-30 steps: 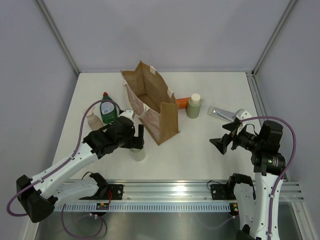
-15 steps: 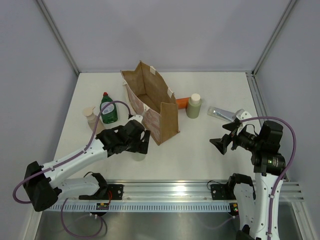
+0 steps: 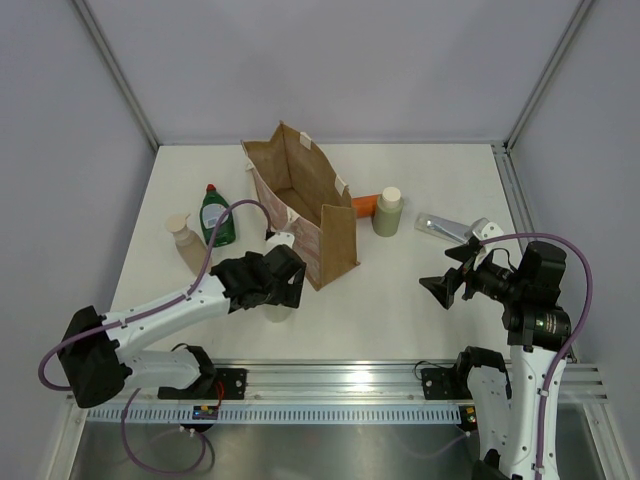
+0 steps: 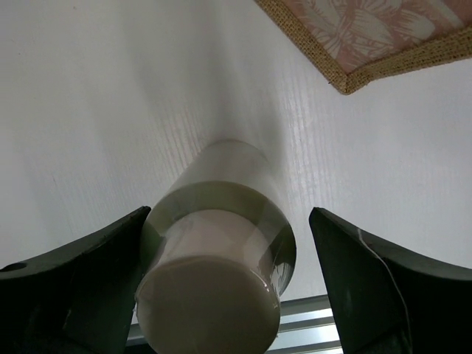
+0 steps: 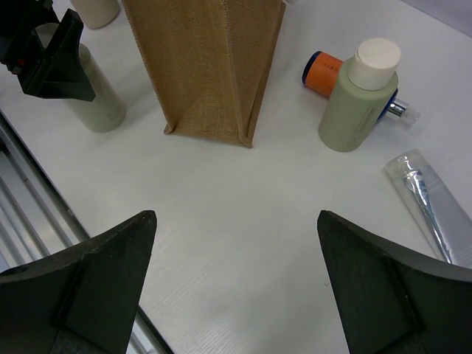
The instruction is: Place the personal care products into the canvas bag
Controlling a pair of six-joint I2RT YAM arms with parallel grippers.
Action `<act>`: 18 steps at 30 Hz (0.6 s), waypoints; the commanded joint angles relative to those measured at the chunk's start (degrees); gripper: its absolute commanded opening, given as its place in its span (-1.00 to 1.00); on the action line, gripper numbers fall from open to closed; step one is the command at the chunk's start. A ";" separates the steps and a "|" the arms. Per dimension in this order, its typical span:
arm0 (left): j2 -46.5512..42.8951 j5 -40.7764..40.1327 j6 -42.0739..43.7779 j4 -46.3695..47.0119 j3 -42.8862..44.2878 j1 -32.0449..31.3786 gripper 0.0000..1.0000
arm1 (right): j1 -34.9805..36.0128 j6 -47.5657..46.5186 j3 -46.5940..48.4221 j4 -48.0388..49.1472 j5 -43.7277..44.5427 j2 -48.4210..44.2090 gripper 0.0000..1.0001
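The overhead view takes in the whole layout. The canvas bag [image 3: 318, 232] stands upright and open in the middle of the table [image 3: 400, 300]. A green bottle with a red cap [image 3: 216, 220] and a tan bottle [image 3: 186, 247] are on its left. An orange bottle [image 3: 364, 205], a pale capped bottle [image 3: 387, 212] and a silver tube [image 3: 444, 227] are on its right. This view nearly hides one more bottle, tucked under the left wrist just below the bag's lower left corner.

The left wrist view shows it plainly: a pale green bottle [image 4: 221, 243] standing upright, its cream cap toward the lens, with a corner of the bag at the upper right. The left gripper [image 4: 228, 214] straddles this bottle with its jaws wide apart. The finger at the frame's left [image 4: 81, 287] is against the bottle or just beside it; I cannot tell which. The finger at the right [image 4: 383, 287] stands clear, with table showing in the gap, so nothing is clamped.

In the right wrist view the right gripper [image 5: 236, 217] hangs over bare table below the bag, jaws spread wide, holding and touching nothing. This view also shows that the orange bottle lies on its side behind the pale capped bottle.
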 commanded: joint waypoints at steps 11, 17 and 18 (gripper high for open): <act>0.48 -5.19 -1.98 -0.99 2.25 -0.80 0.01 | -0.39 -0.93 -0.09 0.50 0.22 -0.70 0.99; -0.48 -3.34 -1.10 -2.66 5.06 -0.80 -0.73 | -0.47 -0.93 -0.18 0.50 0.31 -0.96 0.99; -0.83 -2.81 -1.01 -2.75 5.24 -0.80 -0.78 | -0.47 -0.93 -0.18 0.41 0.39 -1.13 0.99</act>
